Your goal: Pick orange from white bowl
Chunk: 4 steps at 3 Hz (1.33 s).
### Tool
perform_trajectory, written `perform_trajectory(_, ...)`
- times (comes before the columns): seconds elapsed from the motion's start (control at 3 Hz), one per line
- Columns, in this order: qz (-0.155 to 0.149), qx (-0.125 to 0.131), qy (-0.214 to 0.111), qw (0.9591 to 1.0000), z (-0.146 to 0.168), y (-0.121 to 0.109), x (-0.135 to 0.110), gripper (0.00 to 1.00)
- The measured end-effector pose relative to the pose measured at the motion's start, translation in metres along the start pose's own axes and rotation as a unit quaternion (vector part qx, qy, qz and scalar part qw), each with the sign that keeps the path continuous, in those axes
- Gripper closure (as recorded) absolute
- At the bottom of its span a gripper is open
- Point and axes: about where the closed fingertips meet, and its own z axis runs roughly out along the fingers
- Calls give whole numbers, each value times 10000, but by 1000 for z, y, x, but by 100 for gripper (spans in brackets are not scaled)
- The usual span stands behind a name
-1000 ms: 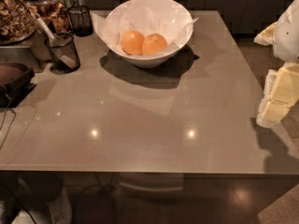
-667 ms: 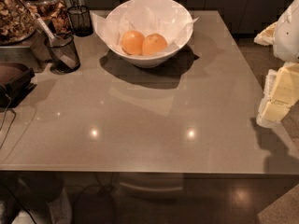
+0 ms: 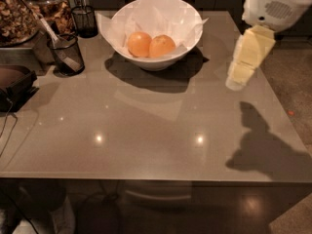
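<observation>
Yellowish gripper has moved in over the right edge toward white bowl at far edge, opening unclear; orange unpicked.

The white bowl is large, round and deep. It stands upright at the far part of the desk, near the middle of the far edge. Crumpled white paper lines it inside, and corners of the paper stick out over the rim at the left and at the right. The orange lies in the bottom of the bowl, on the paper, at the right side. It is round with smooth skin of a deep, dull orange colour, and it touches a paler fruit at its left. The end effector hangs above the desk, to the right of the bowl and apart from it.
</observation>
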Motion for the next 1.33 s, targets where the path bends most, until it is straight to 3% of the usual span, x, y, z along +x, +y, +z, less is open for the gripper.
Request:
perform_trajectory(0.33,-186,-6,94,9998,10,-31,-47,0)
perform_trajectory(0.67,-276,117,-89,9995,8,-36,-66,0)
perform_trajectory(1.0,-70,-3,-346,9994,16,-47,-74,0)
perform_trajectory(1.33,138,21,-529,9985,27,-77,-100,0)
